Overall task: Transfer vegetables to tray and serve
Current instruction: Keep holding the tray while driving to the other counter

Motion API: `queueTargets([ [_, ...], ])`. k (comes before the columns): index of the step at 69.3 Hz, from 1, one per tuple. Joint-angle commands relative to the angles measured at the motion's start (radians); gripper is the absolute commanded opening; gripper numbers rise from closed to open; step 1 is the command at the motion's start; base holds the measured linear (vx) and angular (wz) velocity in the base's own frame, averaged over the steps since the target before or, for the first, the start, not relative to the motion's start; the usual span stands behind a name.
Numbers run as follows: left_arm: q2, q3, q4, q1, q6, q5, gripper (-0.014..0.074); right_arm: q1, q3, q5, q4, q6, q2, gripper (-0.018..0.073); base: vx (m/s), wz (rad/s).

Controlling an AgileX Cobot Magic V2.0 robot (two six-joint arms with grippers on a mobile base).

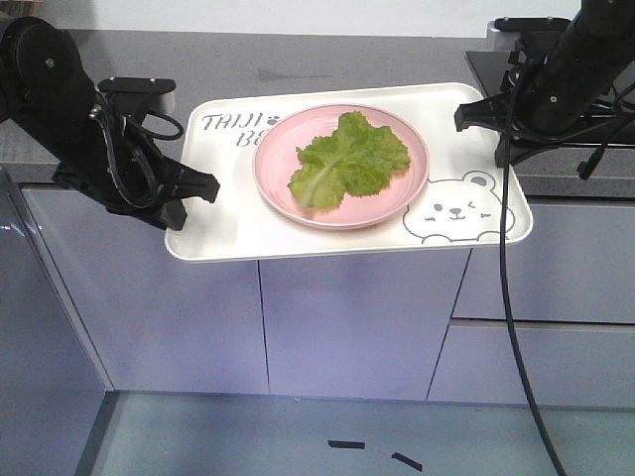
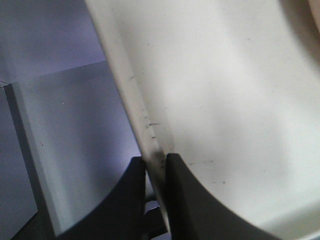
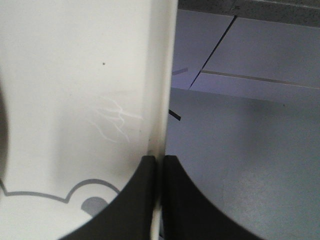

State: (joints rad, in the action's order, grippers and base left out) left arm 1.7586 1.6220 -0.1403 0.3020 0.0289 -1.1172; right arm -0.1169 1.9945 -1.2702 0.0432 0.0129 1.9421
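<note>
Front view: the tray (image 1: 220, 226) hangs out past the counter (image 1: 298, 59) edge, in front of the cabinet fronts (image 1: 347, 317), carried betw. both arms. Its long axis runs side to side, L to R, so each arm has one short end. The left gripper (image 1: 203, 186) is on the L rim near the front corner. The right gripper (image 1: 466, 114) is on the R rim nearer the back corner, so the grip is diagonal. A pink plate (image 1: 397, 203) sits mid-tray with one lettuce leaf (image 1: 347, 159) on it, roughly equidistant from both arms. Bear face (image 1: 458, 208) is at front R, lettering (image 1: 223, 122) at back L, partly under the plate.

Left wrist view: left gripper (image 2: 156, 159) jaws are nearly closed, pinching the tray (image 2: 225, 100) rim, which runs up and away from the tips. The tray's surface lies to the R of the jaws. No leaf is seen here.

Right wrist view: right gripper (image 3: 160, 159) is the same, jaws squeezed onto the rim w/ only the rim's thickness betw. them. The tray (image 3: 75, 75) lies to the L, w/ the bear's outline low in frame.

Looks like the serve stage. Arms prob. need to travel together and level, or the plate slides.
</note>
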Motion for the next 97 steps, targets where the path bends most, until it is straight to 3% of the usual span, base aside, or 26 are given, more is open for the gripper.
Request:
queueTargets([
  [1,-0.056,0.034,-0.060,0.015,-0.016,0.063,-0.0006,-0.008,0.031,-0.013,0.047,-0.013,-0.060,-0.0006,0.03,-0.03],
  [97,-0.056,0.034,-0.060,0.015,-0.016,0.062,-0.0006,-0.008,0.031,-0.013,0.047,-0.013,-0.060,-0.0006,0.07,-0.02],
])
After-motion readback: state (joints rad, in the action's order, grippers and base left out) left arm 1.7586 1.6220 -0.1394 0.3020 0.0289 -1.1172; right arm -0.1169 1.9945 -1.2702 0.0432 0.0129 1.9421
